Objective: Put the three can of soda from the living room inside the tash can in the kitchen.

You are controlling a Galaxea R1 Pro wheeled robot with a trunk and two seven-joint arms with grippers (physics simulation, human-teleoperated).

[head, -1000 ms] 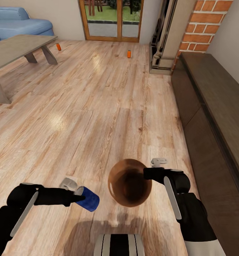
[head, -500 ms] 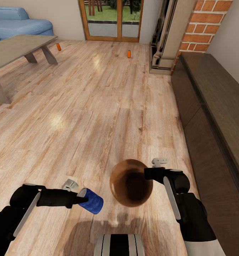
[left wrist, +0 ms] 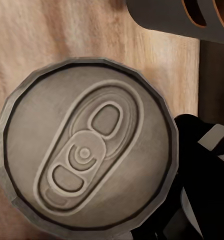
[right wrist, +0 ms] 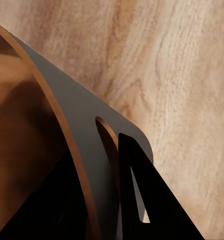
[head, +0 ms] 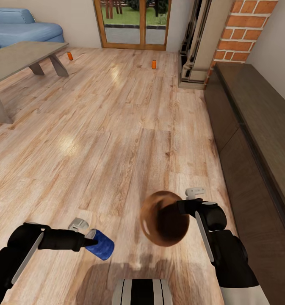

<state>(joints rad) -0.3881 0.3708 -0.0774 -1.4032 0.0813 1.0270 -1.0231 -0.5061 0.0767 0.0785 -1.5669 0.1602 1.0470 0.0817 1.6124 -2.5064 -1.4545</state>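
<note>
Progress check: left tool (head: 90,242) clamped on blue-looking can (head: 100,244), hanging beside bin (head: 164,218), not in. Right tool (head: 181,207) pinching bin rim, bin off floor (head: 117,127). Two orange cans (head: 70,56) (head: 153,64) on living-room floor, far off. Nothing binned yet, I'd say.

Two orange soda cans (head: 70,56) (head: 153,64); one blue can (head: 99,244); one bin (head: 164,218); one coffee table (head: 15,59); one sofa (head: 19,29).

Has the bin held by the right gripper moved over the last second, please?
Yes. The bin has shifted toward the dark cabinet at the right and slightly nearer the robot, while the floor planks and the coffee table keep their places.
</note>
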